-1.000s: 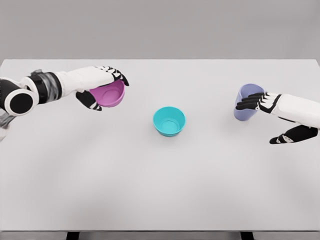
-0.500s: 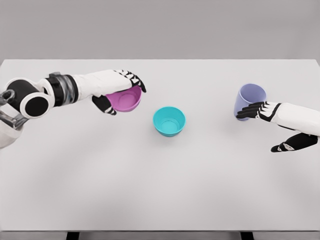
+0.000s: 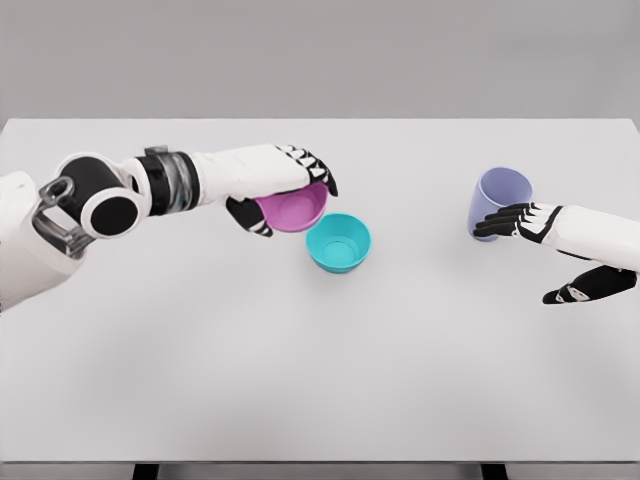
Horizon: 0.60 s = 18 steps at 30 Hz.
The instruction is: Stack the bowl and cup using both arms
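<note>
A white table [image 3: 320,380] filled most of the head view, with a grey wall behind its far edge. The left hand [image 3: 285,185] reached in from the left side, its white forearm crossing the far-left part of the table, and it gripped a pink bowl [image 3: 293,210]: the fingers [image 3: 318,168] lay over the bowl's far rim while the thumb [image 3: 250,217] pressed on its near-left side. The pink bowl was held tilted, its opening turned towards the right and the near side, and it seemed to hang above the tabletop rather than rest on it, though the view from above left that hard to judge. Just to its right and slightly nearer stood a teal bowl [image 3: 339,241], upright on the table near the middle, its rim overlapping the pink bowl's lower edge in the picture. Well apart from both, at the right side of the table, stood a lavender cup [image 3: 498,200], upright with its opening seen from above. The right hand [image 3: 545,245] came in from the right edge; its dark fingers [image 3: 500,220] lay against the cup's near side, while its thumb [image 3: 575,293], lying nearer and to the right, pointed left, so the hand was spread wide and not clasped around the cup.
</note>
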Available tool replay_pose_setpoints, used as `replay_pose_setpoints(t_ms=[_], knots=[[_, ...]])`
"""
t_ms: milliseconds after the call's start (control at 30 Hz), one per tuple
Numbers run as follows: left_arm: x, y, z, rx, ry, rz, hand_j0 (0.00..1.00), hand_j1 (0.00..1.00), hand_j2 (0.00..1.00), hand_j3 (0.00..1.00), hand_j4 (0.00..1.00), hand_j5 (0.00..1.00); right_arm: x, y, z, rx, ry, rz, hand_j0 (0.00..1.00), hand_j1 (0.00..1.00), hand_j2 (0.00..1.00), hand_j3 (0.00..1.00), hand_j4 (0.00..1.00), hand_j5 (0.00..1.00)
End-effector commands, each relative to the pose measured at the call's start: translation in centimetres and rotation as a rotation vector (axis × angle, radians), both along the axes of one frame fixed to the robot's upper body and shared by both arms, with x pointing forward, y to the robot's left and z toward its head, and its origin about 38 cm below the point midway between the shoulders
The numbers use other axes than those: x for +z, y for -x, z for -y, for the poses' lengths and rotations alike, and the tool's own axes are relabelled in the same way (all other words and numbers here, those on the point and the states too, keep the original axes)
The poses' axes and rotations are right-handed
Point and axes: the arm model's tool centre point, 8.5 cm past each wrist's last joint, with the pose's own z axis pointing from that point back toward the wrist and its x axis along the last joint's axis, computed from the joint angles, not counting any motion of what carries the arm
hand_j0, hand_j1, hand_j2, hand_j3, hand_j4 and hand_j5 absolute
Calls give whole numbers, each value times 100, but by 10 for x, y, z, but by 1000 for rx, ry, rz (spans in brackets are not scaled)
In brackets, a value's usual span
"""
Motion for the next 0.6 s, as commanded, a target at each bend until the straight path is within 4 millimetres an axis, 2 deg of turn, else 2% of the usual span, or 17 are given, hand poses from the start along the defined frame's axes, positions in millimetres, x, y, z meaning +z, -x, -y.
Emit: replay_pose_setpoints(t_ms=[0,500,567], knots=[[-3,3,9,-23,5,-8,61,61,61,61,61,61,1,0,0,-2,-7,-3,100,100,100,100,100,100],[-14,11,47,-90,24,-34,61,61,61,61,61,61,1,1,-3,6,-11,-1,100,100,100,100,100,100],[-17,10,46,-84,18,-42,61,61,61,61,61,61,1,1,-3,6,-11,1,100,100,100,100,100,100]])
